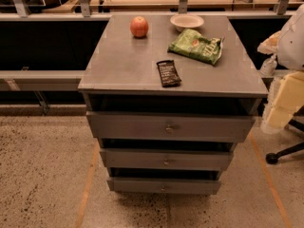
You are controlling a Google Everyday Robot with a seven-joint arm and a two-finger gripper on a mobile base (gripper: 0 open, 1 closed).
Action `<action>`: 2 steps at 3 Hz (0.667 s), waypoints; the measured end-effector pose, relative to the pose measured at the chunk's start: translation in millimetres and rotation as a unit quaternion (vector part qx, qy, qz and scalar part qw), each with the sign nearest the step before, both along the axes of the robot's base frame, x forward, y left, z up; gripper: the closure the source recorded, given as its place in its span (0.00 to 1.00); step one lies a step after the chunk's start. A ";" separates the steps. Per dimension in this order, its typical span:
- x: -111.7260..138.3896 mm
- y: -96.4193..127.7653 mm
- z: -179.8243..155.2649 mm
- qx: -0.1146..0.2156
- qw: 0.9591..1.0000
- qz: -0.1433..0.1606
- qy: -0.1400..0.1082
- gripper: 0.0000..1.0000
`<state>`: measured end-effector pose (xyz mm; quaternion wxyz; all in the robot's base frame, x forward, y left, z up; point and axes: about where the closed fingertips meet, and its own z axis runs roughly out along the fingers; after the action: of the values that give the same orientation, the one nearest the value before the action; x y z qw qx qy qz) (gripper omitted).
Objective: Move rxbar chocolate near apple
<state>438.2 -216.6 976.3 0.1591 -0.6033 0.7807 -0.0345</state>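
The rxbar chocolate (168,73), a flat bar in a dark wrapper, lies on the grey cabinet top (118,65) near its front edge, a little right of centre. The red-orange apple (139,26) stands at the back of the top, left of centre, well apart from the bar. My arm shows as white and cream parts at the right edge of the camera view, and my gripper (268,63) hangs there beside the cabinet's right side, away from both objects and holding nothing that I can see.
A shallow white bowl (187,21) sits at the back right of the top. A crinkly green chip bag (196,45) lies between the bowl and the bar. The cabinet has three drawers (168,127) below. An office chair base (285,153) stands on the floor at right.
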 end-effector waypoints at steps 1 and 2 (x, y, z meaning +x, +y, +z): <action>0.0 0.0 0.0 0.000 1.000 0.000 0.000 0.00; 19.6 1.7 -0.1 -0.008 0.999 0.042 0.001 0.00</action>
<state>457.7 -214.9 976.1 0.1550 -0.6365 0.7548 -0.0333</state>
